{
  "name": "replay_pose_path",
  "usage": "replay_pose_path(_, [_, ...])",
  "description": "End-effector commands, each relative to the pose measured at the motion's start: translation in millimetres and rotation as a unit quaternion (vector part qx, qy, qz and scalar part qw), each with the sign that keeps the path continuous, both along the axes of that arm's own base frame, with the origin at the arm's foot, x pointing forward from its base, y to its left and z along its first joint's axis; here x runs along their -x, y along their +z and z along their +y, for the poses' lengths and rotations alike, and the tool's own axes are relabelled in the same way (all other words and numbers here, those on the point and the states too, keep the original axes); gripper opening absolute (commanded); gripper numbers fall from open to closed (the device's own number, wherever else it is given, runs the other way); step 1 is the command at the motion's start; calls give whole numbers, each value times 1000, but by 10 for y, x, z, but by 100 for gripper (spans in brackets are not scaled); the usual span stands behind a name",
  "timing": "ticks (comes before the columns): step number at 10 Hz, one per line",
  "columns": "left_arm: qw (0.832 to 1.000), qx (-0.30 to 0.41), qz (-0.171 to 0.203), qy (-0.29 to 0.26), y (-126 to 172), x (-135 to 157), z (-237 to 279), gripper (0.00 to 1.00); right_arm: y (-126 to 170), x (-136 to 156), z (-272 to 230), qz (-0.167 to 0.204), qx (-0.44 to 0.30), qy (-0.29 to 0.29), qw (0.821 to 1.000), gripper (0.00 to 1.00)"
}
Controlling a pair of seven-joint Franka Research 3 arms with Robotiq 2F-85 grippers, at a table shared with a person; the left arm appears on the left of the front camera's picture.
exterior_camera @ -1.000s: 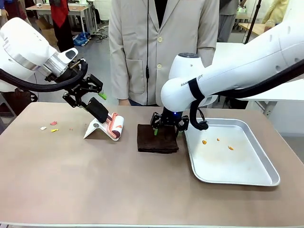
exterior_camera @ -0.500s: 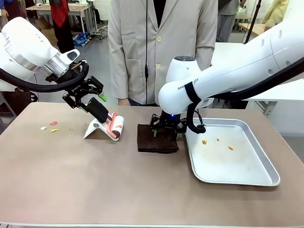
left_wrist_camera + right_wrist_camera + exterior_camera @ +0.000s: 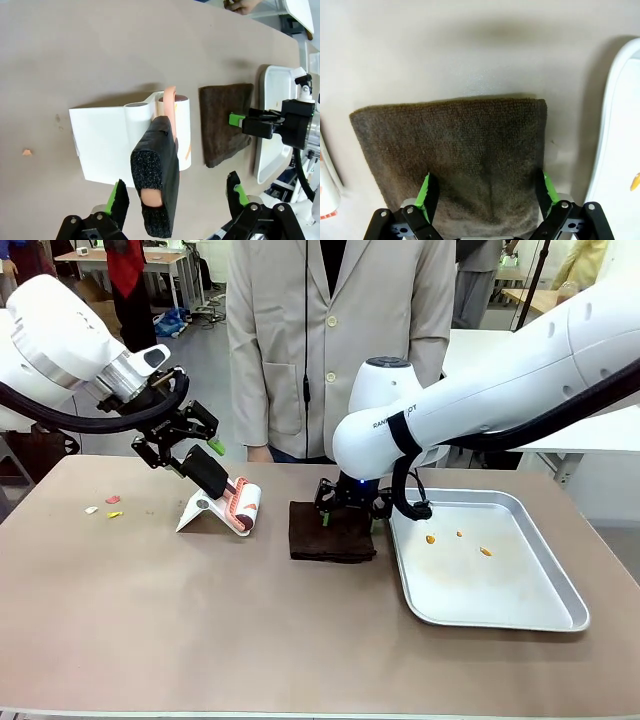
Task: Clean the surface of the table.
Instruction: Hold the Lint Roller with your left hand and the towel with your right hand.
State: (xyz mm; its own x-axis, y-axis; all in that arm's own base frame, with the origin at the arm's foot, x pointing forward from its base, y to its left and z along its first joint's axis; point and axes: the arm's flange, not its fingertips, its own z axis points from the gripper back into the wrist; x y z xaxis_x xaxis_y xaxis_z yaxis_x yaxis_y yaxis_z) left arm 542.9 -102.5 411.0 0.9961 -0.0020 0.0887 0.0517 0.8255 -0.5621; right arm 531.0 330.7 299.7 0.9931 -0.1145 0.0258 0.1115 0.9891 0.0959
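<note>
I count one tabletop (image 3: 300, 640), brown and bare across its near half, spanning my front view between the arms and the one person (image 3: 340, 340) standing at its far edge. On it sit one roller (image 3: 243, 505) leaning on one white stand (image 3: 200, 512), one dark cloth (image 3: 330, 538) folded flat near the middle, and one metal tray (image 3: 500, 590) just right of the cloth. Three orange bits (image 3: 485, 551) lie in the tray. Near the left edge I make out three scraps (image 3: 113, 499), one red, one white, one yellow, close together and well apart from the stand. My left end effector (image 3: 180, 448) is open, its two fingers either side of the roller's black foam handle (image 3: 157, 180); one pad sits just beside the foam, the other stands clear of it. My right end effector (image 3: 350, 518) is open too, pointing down at the cloth, with one green pad over the fabric and the other at its right edge; whether they touch it I cannot tell.
</note>
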Motion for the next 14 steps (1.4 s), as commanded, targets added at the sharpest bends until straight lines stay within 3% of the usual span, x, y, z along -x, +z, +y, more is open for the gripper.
replay_pose_path(1, [1000,-6,11,7,43,-45,-52,100,13,-27,54,-6,19,-12,1000,100])
replay_pose_path(2, [1000,-6,7,9,53,-39,-60,67,11,-26,53,-2,18,-11,1000,40])
replay_pose_path(3, [1000,-8,9,8,55,-41,-42,40,7,-27,54,1,14,-11,1000,40])
replay_pose_path(4, [1000,-10,7,7,53,-36,-39,7,3,-25,54,3,13,-11,1000,0])
replay_pose_path(5, [1000,-9,7,8,48,-38,-22,0,3,-21,55,4,12,-9,1000,38])
replay_pose_path(6, [1000,-7,4,10,42,-33,14,0,4,-20,51,5,12,-7,1000,0])
replay_pose_path(14, [1000,-6,-4,7,50,-12,122,0,18,-26,12,12,0,1,1000,0])
